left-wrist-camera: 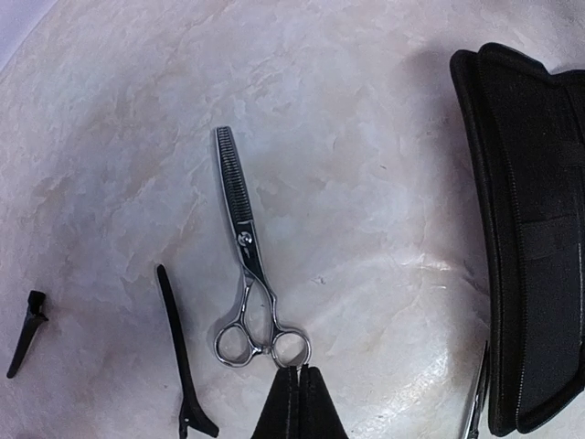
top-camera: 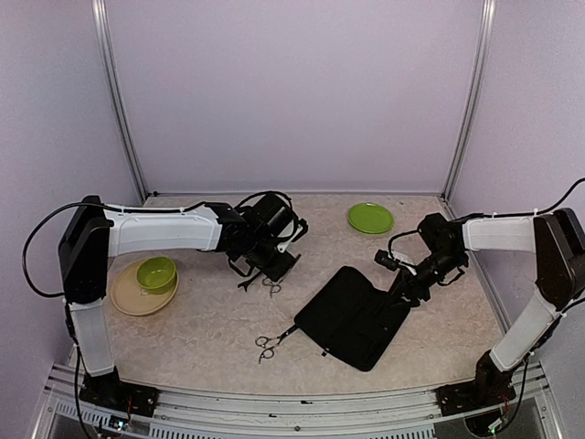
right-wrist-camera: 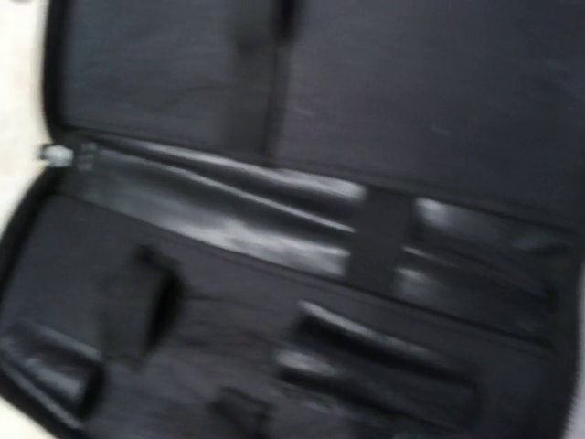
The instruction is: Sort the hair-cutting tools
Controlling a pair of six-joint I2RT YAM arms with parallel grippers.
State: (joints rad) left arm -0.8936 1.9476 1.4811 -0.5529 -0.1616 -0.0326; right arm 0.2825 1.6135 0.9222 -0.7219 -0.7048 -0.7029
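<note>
Now left end effector (left-wrist-camera: 299,404) closed, empty, just beside scissors (left-wrist-camera: 244,240) ring.

Enclosure: plain matte pale-lilac panels on three sides, namely back wall (top-camera: 292,91), left wall (top-camera: 46,110) and right wall (top-camera: 539,101). A slim silver metal post stands in each rear corner, left post (top-camera: 122,110) and right post (top-camera: 467,110), both splaying outward toward the top in the overhead view. Counter (top-camera: 210,338) is a beige, marbled stone-look surface running up to the walls, with a ribbed metal rail (top-camera: 292,402) along its near edge; light is even and diffuse, shadows soft-edged, with a faint sheen on the counter in the left wrist view.
</note>
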